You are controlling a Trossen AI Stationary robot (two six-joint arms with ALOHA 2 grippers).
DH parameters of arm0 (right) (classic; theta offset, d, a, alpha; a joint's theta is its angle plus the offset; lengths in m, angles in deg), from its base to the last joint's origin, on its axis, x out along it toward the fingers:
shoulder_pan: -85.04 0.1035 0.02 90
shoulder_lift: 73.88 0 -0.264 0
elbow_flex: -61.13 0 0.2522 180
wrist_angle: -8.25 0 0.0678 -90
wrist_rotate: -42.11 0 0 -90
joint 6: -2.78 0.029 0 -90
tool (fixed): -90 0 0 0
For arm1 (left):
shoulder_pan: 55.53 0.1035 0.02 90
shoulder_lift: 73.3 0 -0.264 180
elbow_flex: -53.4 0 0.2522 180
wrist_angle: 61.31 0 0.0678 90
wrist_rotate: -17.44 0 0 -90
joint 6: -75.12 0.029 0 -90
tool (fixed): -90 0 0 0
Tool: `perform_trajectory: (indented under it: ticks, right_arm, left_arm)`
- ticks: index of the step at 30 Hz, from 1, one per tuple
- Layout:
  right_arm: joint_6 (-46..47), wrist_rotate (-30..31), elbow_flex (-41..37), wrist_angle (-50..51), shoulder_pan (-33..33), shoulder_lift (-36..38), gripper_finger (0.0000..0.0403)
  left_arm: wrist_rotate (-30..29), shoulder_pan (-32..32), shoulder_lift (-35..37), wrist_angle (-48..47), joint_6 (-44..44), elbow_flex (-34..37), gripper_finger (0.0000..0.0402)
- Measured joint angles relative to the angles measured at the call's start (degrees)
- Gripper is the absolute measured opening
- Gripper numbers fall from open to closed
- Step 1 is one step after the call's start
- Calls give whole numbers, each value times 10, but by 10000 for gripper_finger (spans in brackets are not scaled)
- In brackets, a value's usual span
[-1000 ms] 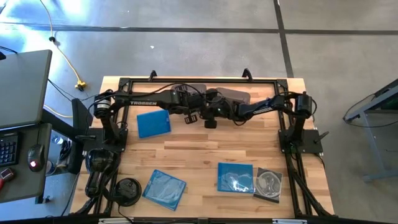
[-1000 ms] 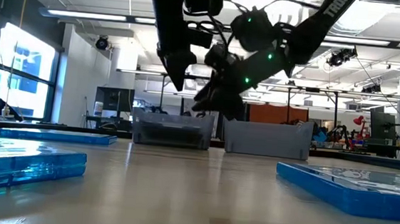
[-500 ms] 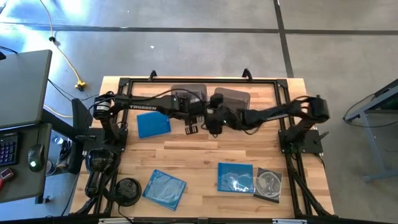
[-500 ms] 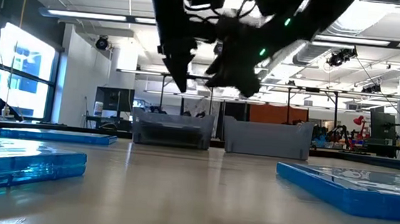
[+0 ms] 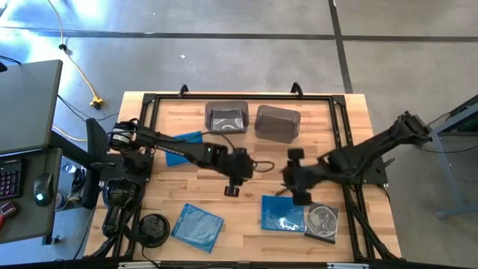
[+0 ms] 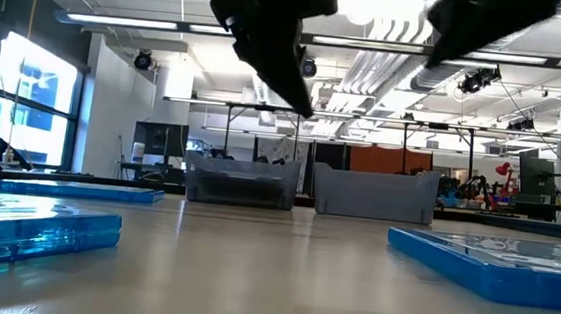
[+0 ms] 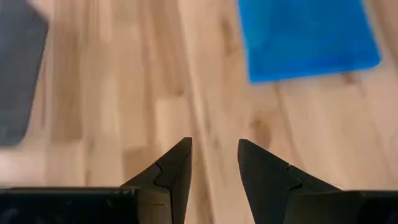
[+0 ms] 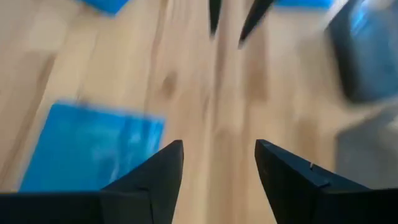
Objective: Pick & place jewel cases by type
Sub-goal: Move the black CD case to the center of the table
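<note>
Over the middle of the wooden table [image 5: 224, 213], the left gripper [image 5: 233, 184] hung above bare planks with nothing between its fingers [image 7: 177, 168], jaws apart by a narrow gap. Just to its right the right gripper [image 5: 296, 176] also hovered above the wood, jaws half open and empty, close to the edge of a blue jewel case [image 5: 283, 212] lying flat near the front of the table. Touching that case on its right sat the clear jewel case with a silver disc [image 5: 323, 221]. Another blue case [image 5: 198, 226] lay tilted at the front left, beside a round black disc-shaped object [image 5: 152, 228] at the table's front-left corner. A third blue case [image 5: 179, 146] sat at the left, partly under the left arm. At the back of the table two smoky grey bins stood side by side: the left bin [image 5: 226, 118] showed something pale inside, the right bin [image 5: 277, 123] too murky to tell what was in it. From table height, both bins stood behind the flat blue cases at either side, arms dark overhead.
</note>
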Motion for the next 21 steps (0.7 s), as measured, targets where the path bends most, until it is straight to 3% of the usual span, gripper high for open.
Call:
perform_trajectory:
  ticks: [4,6,12,21]
  right_arm:
    - [109,-15,0,82,76,-41,197]
    - [168,-58,0,109,111,-67,197]
    - [324,-198,0,117,196,-142,197]
    - [395,-230,0,103,252,-205,197]
  left_arm:
    - [-10,-23,-11,82,-25,43,127]
    - [-26,-31,-23,121,-44,56,127]
    - [-50,-33,-36,121,-96,81,127]
    - [-57,-33,-45,126,-107,81,127]
